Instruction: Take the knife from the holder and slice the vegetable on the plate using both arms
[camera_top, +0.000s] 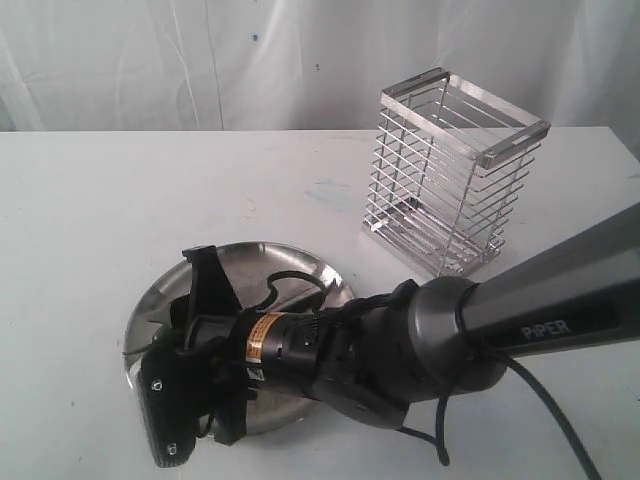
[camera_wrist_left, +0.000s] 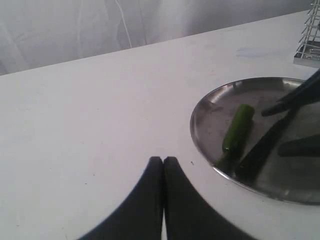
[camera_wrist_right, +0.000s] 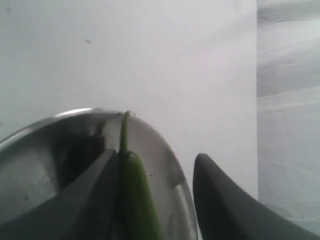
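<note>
A: Status of the left gripper?
B: The left gripper (camera_wrist_left: 163, 161) is fully closed with nothing in it, above the table (camera_top: 100, 200) near the plate (camera_wrist_left: 210, 107).
A: And the right gripper?
B: The right gripper (camera_wrist_right: 156, 156) is over the plate with its fingers spread. The pepper (camera_wrist_left: 237, 127) lies against one finger, ungripped.
A: Where is the knife?
B: The knife (camera_wrist_left: 260, 150) lies flat on the plate, just beside the pepper.
A: And the holder?
B: The holder (camera_top: 450, 175) stands upright farther back, well apart from the plate.
</note>
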